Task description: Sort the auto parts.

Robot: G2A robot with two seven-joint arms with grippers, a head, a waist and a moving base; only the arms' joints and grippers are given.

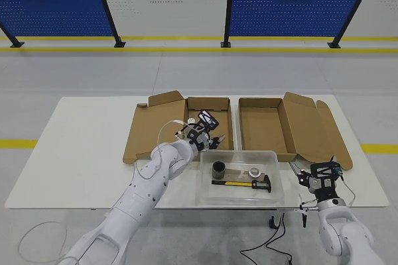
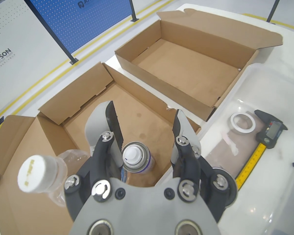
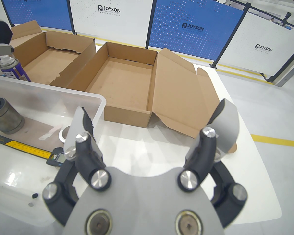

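The left hand is hovering partly open and gripping nothing. A spray can is standing upright below it. The can is a round cylinder with a silver metal rim, a white plastic nozzle and a blue-purple label. It is sitting in a brown cardboard box, in the corner nearest the clear plastic bin. A clear bottle with a white cap is standing upright beside it, farther from the bin. Inside the bin are lying a white ring, a black caliper with a yellow scale, and a dull metal cylinder. The right hand is spread open and also empty, over the white counter beside the bin.
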